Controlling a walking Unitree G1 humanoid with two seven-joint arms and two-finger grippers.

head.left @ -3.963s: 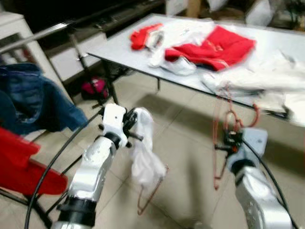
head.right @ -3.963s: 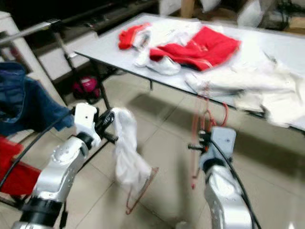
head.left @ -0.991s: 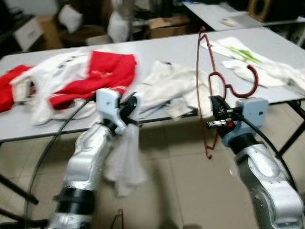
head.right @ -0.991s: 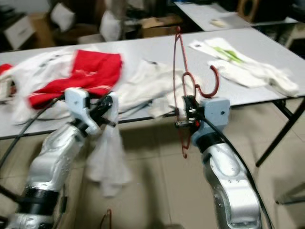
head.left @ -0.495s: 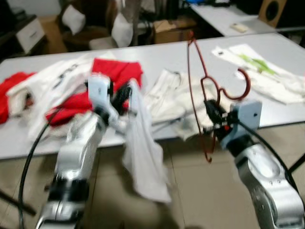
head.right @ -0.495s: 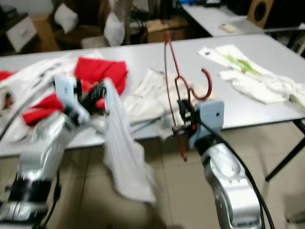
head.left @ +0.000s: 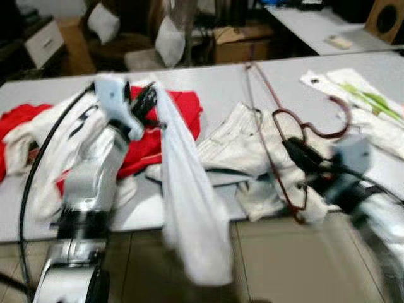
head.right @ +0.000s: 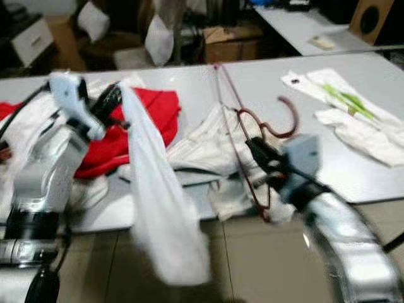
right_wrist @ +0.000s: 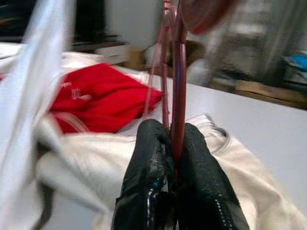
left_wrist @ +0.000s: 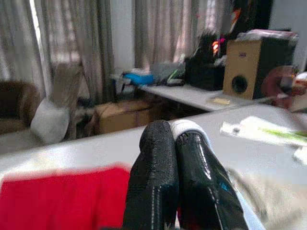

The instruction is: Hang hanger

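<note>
you've got one red wire hanger [head.left: 287,136], one hanging white cloth [head.left: 189,208], one red garment [head.left: 161,136] and two grey tables [head.left: 221,88], near and far.

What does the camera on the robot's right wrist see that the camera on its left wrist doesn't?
The right wrist view has the red hanger pinched in the right hand, above a cream garment on the table. The left wrist view has a wooden speaker, curtains and a cardboard box behind the table, plus the left hand shut on a white cloth. Both show the red garment and the grey table.
</note>
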